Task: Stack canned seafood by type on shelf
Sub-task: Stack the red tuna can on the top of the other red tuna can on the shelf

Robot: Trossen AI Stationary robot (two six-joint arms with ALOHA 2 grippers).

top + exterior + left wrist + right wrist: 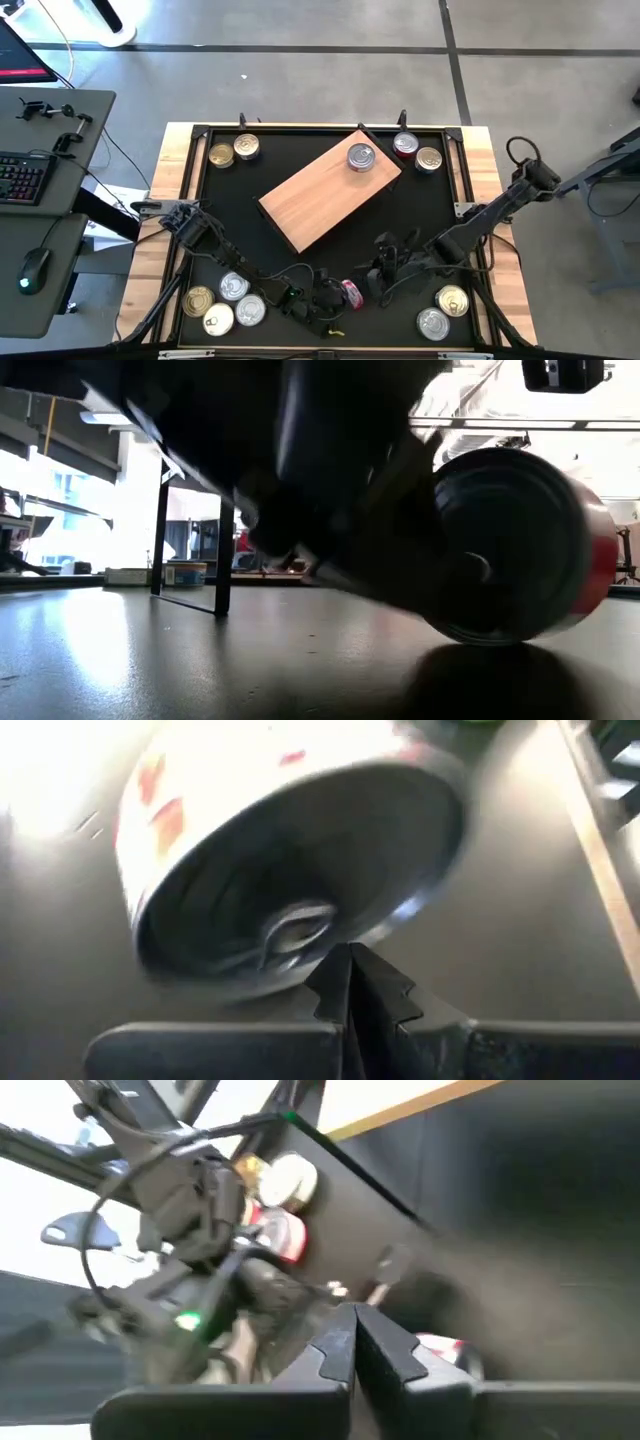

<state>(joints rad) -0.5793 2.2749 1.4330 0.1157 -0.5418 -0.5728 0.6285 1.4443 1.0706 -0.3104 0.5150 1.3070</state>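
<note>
The left gripper point(322, 303) sits low at the table's near edge, fingers pinched together and holding nothing, its tips against the tipped red-label tin point(351, 292); it would do well to part them and square up on the rolling tin before carrying it to the shelf point(320, 200), where one tin point(361, 157) already stands. Just right, the right gripper point(385, 270) hovers closed and empty.

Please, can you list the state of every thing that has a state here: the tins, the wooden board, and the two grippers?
red-label tin: on its side on the black tabletop, beside the left gripper.
tin on the shelf: upright, alone on the shelf.
other tins: flat on the tabletop.
left gripper: shut, empty.
right gripper: shut, empty.
</note>
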